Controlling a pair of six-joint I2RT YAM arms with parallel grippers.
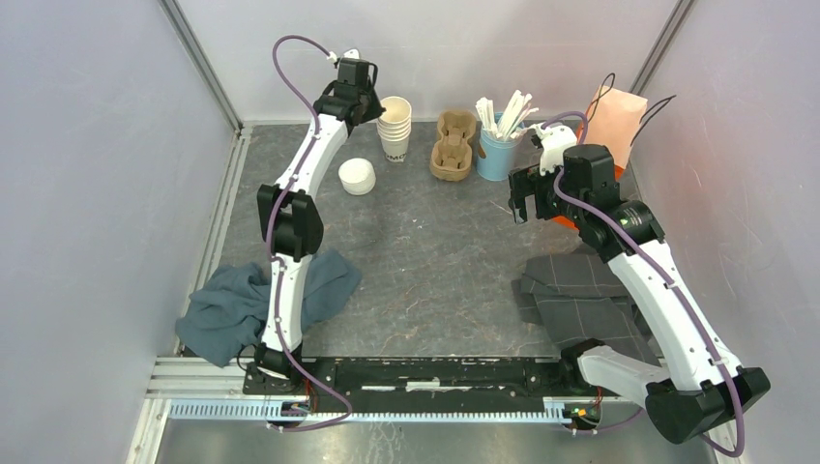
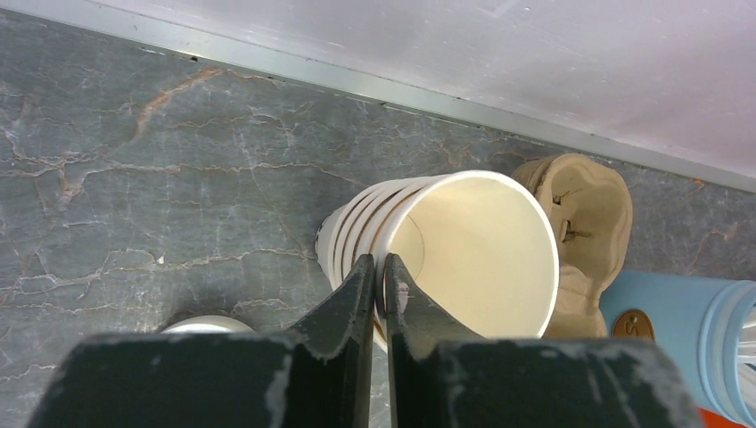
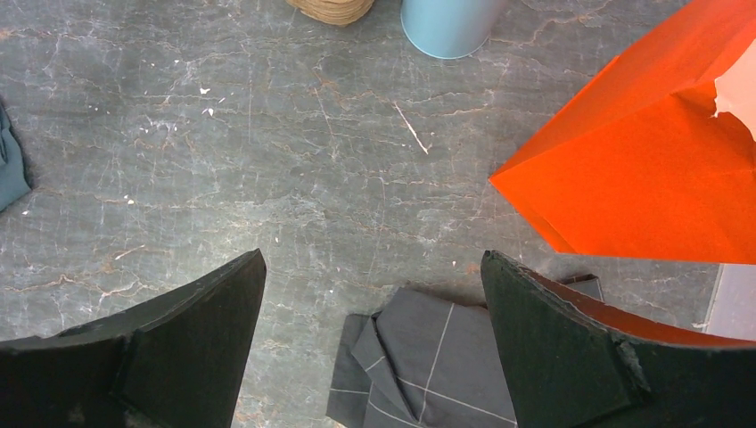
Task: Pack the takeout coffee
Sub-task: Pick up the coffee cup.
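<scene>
**Takeout coffee.** Not on view as a finished item: no capped cup shows in any view. Only the makings are present, all at the far edge of the grey marbled surface (image 1: 435,261).

**Stack of lidless cream paper cups** (image 1: 395,126). Upright, far left of centre, mouths up. In the left wrist view the stack leans away from the camera.

**Low stack of round white plastic lids** (image 1: 357,176). Just beside the cups, on their near left side, apart from them.

**Brown moulded pulp cup carrier** (image 1: 454,145). Right of the cups, its long axis running far to near. It sits close beside a light blue tin of white stirrers (image 1: 496,155).

**Orange paper bag** (image 3: 642,169). Far right corner, close to the right arm.

**Left gripper** (image 2: 382,260). At the cup stack, with its fingers pressed nearly together. They appear to pinch the near wall of the top cup (image 2: 472,259), one finger inside the rim and one outside. This arm is by far the nearer to cups and lids.

**Right gripper** (image 3: 370,267). Spread wide and holding nothing, above bare surface with a grey checked cloth (image 3: 428,366) beneath its near side. The cups lie well off to its left, beyond the carrier.

**Assessment.** The coming move likely turns on lifting straight up along the stack's axis, so the top cup separates cleanly.
</scene>
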